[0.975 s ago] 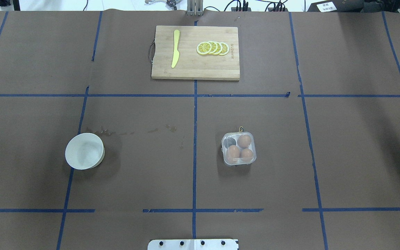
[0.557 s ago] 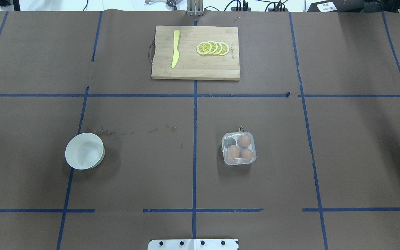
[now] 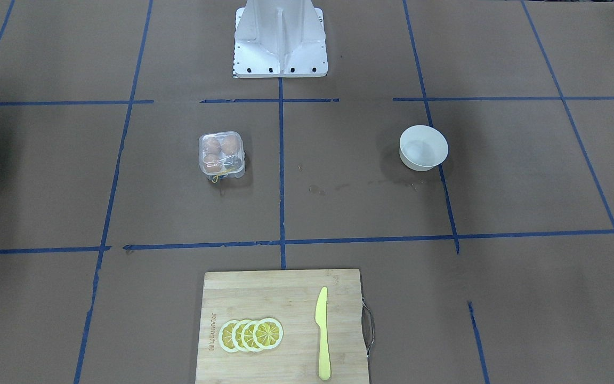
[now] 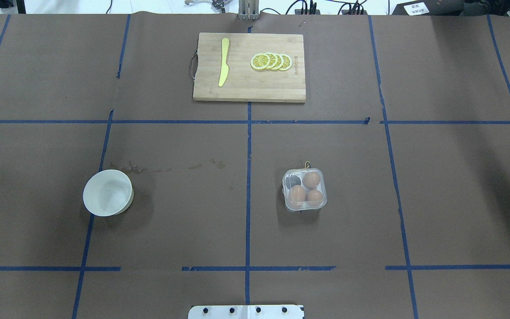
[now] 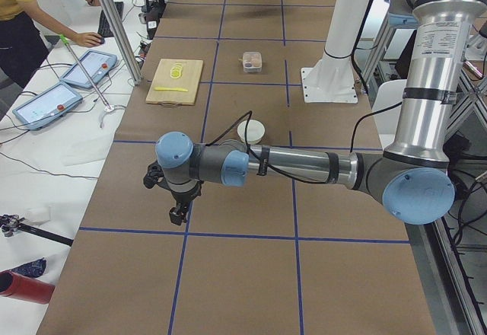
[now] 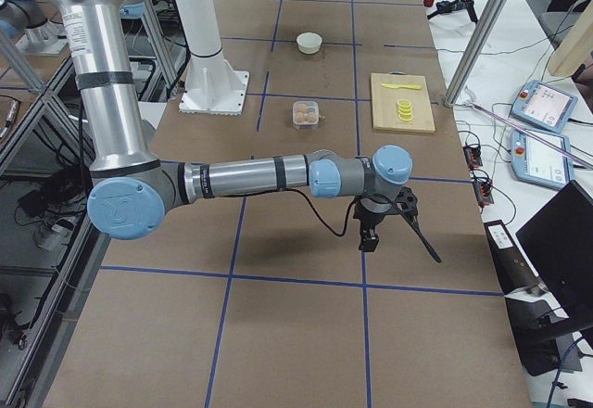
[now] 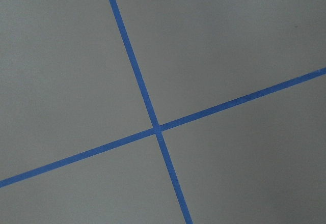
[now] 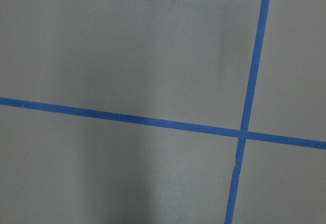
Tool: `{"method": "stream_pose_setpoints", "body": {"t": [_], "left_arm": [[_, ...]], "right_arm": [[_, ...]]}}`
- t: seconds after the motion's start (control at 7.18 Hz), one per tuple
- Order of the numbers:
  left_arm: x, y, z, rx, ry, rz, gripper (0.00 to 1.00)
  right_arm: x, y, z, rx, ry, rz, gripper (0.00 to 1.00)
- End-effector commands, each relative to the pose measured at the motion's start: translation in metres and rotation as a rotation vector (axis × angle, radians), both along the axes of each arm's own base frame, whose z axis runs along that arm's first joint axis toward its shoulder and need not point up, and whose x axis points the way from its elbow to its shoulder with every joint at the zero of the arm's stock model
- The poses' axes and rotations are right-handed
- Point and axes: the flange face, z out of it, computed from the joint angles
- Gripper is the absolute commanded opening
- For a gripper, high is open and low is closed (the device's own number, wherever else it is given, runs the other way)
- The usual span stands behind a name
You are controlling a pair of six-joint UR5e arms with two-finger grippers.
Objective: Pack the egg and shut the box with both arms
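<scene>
The clear box point(image 4: 304, 189) stands right of the table's middle line, its lid lying down over the cells. Three tan-brown eggs point(image 4: 311, 180) sit inside and one cell looks dark. The box also shows in the front view point(image 3: 221, 153) with a yellow mark point(image 3: 220, 173) at its edge. My left gripper point(image 5: 177, 215) hangs far off over bare table at the left end. My right gripper point(image 6: 368, 239) hangs far off at the right end. Both show only in side views, so I cannot tell whether they are open or shut.
A white bowl point(image 4: 107, 192) stands left of the middle. A wooden cutting board point(image 4: 249, 67) at the far edge holds a yellow knife point(image 4: 223, 62) and lemon slices point(image 4: 271, 61). The white stand point(image 3: 280, 40) is at the robot's side. A person point(image 5: 23, 23) is beside the table.
A small dark tip at the right edge of the overhead view has shifted slightly upward. The box, eggs and bowl have not moved.
</scene>
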Motion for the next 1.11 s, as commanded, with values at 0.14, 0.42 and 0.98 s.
{"method": "stream_pose_setpoints", "body": {"t": [0.14,0.42,0.98], "left_arm": [[0.001,0.0,-0.004,0.007,0.002,0.001,1.0],[0.001,-0.002,-0.008,0.017,0.005,0.004,1.0],[0.001,-0.009,-0.039,0.072,0.008,-0.002,1.0]], "right_arm": [[0.001,0.006,0.007,-0.004,0.001,0.001,1.0],[0.001,0.004,0.003,0.004,-0.001,0.001,1.0],[0.001,0.005,0.003,-0.001,-0.009,0.002,1.0]]}}
